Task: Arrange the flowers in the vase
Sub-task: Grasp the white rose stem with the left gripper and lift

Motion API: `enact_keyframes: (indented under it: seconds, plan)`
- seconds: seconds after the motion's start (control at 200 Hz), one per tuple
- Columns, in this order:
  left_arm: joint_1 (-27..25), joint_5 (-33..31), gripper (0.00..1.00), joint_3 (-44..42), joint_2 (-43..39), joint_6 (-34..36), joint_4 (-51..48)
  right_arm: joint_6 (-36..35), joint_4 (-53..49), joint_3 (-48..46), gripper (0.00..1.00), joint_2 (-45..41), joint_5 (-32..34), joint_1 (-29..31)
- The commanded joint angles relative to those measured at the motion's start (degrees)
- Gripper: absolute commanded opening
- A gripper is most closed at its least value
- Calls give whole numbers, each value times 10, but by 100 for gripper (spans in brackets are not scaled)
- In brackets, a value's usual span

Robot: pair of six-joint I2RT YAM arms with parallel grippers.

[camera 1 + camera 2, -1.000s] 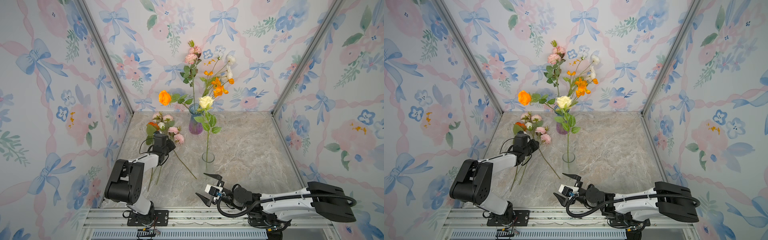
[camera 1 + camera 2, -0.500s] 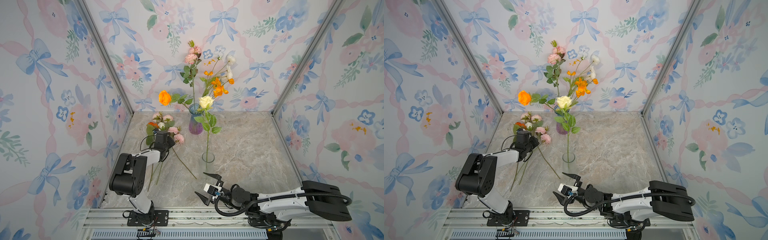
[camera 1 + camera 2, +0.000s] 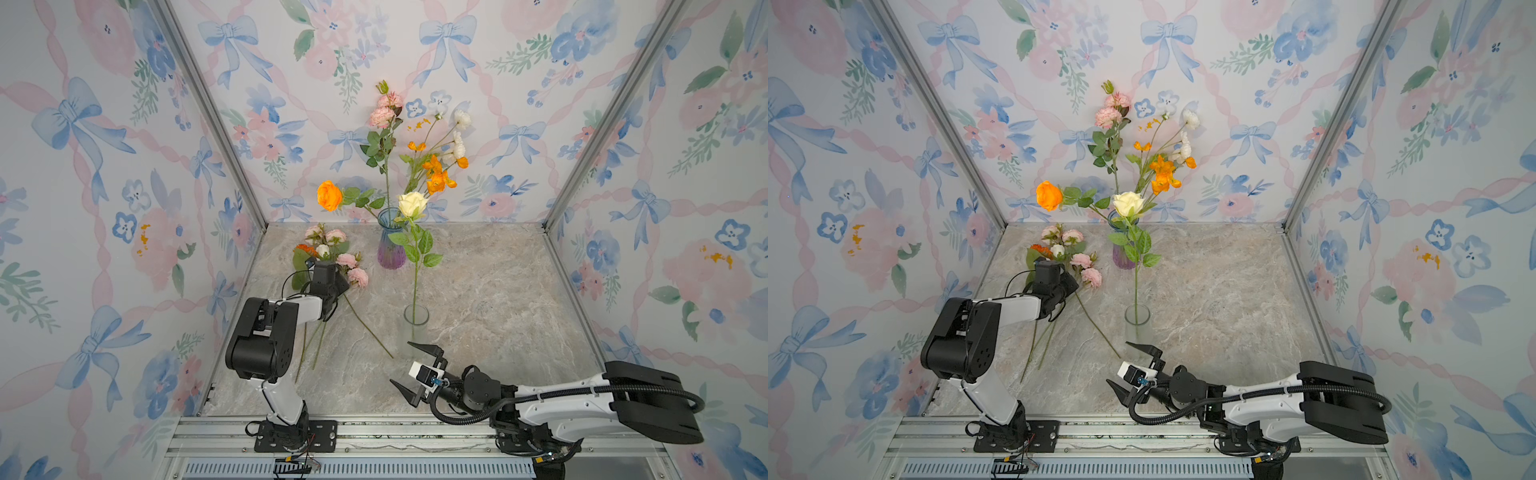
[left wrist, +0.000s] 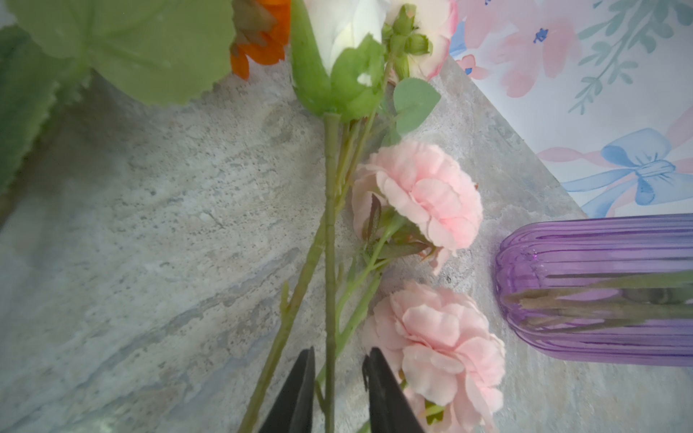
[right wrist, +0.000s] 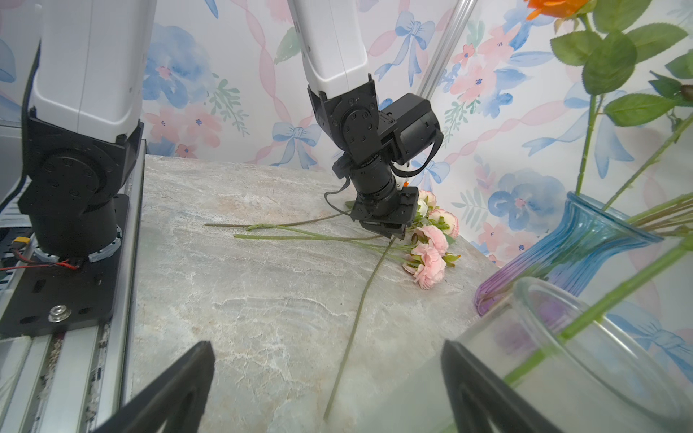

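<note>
Beside the part-filled purple vase (image 3: pixel 390 249), three flowers (image 3: pixel 357 276) lie unplaced; left fingers (image 4: pixel 300 393) narrowly straddle their stems (image 4: pixel 330 262), right fingers (image 5: pixel 180 382) gape empty.

left arm (image 3: pixel 266 328) elbow lowered, reaching out more; left gripper (image 4: pixel 339 352) nudged forward over flowers (image 3: pixel 347 261).

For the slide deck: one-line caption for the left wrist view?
Left gripper open around a green flower stem lying on the marble table, pink carnations near the purple vase.
</note>
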Motion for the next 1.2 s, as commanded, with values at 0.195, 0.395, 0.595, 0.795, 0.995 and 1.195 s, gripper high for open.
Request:
enact_keyframes:
  seconds: [0.195, 0.395, 0.595, 0.795, 0.995, 1.195]
  plan:
    - [8, -7, 26, 31, 35, 16, -15, 12, 9, 12, 97, -7, -8, -11]
    - [9, -7, 24, 38, 47, 18, -19, 14, 6, 12, 97, -9, -11, -12]
    - [10, 6, 12, 45, 58, 22, -19, 12, 2, 14, 97, -9, -13, -14]
    - [10, 3, 3, 25, 7, 21, -15, 11, 0, 14, 97, -7, -14, -19]
    - [10, -6, 0, 1, -88, 47, -43, 13, 0, 14, 97, -9, -17, -19]
    - [10, -25, 0, -73, -240, 58, -51, 19, -1, -2, 97, -44, -19, -24]
